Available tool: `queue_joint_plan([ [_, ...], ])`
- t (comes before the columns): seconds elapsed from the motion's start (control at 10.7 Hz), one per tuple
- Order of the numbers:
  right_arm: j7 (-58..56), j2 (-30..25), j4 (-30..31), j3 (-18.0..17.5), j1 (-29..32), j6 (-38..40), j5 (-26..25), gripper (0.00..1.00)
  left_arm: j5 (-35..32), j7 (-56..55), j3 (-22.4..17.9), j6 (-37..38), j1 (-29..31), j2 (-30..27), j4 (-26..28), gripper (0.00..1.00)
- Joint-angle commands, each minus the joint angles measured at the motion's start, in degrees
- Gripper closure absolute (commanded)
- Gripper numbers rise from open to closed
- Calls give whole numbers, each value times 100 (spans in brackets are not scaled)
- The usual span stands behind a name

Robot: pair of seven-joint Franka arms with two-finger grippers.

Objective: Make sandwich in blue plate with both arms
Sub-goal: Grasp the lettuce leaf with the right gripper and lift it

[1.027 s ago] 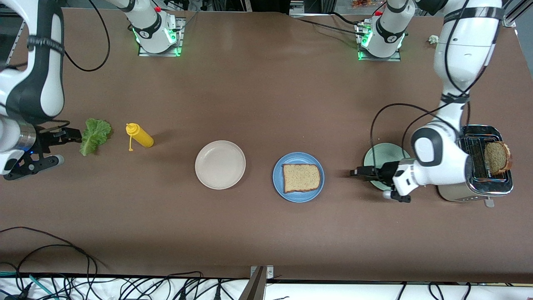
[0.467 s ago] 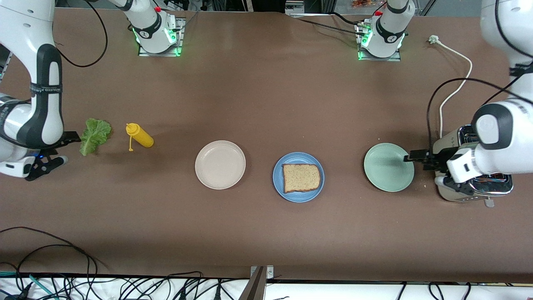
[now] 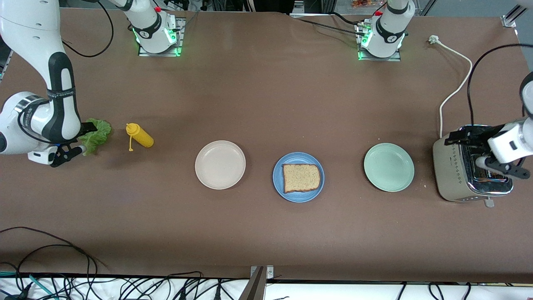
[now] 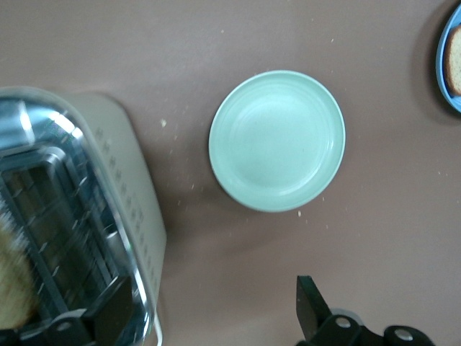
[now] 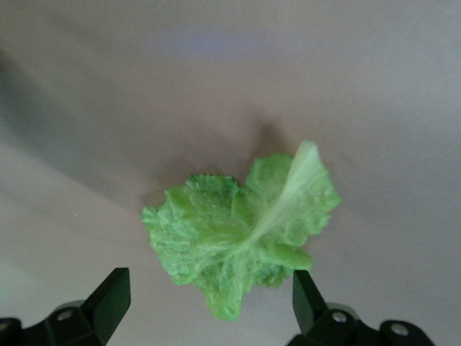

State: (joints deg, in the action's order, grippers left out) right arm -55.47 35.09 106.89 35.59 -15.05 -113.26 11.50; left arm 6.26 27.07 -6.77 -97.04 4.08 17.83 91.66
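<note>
A matte brown table (image 3: 266, 104) carries a round, glossy blue plate (image 3: 280, 185) with a shallow raised rim, set between a cream-white plate (image 3: 220, 164) and a pale mint-green plate (image 3: 389, 167). On the blue plate lies one flat, speckled brown bread slice (image 3: 301, 178) with a darker crust, its domed top edge pointing toward the left arm's end of the table and its long axis running along the table's length. A ruffled green lettuce leaf (image 5: 241, 231) lies on the bare table at the right arm's end, beside a yellow squeeze bottle (image 3: 140, 136) lying on its side; the leaf's pale midrib runs diagonally in the right wrist view. The right gripper (image 3: 75, 139) hangs over the leaf with its fingers spread wide, holding nothing; a second ago it stood clear of the leaf, toward the table's end. The left gripper (image 3: 479, 148), also wide open and empty, is over the shiny chrome toaster (image 3: 454, 175), having swung there from above the mint-green plate. What looks like a second bread slice (image 4: 14, 285) sits in the toaster's slot, though it is blurred.
</note>
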Motion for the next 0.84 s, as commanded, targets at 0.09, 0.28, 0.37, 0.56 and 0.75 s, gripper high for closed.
queue_joint_plan([
  [0.09, -769, 181, 166, -26, 55, -485, 124, 0, -774, -351, 9, 564, -30, -884, 71, 0],
  [0.28, -939, 243, 166, -26, 64, -548, 124, 0, -977, -1278, 87, 1009, -39, -1149, 71, 0],
  [0.37, -948, 313, 200, -35, 108, -653, 124, 0, -986, -1536, 105, 1055, -39, -1211, 54, 0],
  [0.56, -974, 366, 227, -44, 196, -689, 124, 0, -960, -1600, 123, 1073, -92, -1255, -33, 0],
  [0.75, -966, 393, 227, -53, 196, -671, 133, 47, -881, -1809, 105, 1222, -92, -1273, -349, 0],
])
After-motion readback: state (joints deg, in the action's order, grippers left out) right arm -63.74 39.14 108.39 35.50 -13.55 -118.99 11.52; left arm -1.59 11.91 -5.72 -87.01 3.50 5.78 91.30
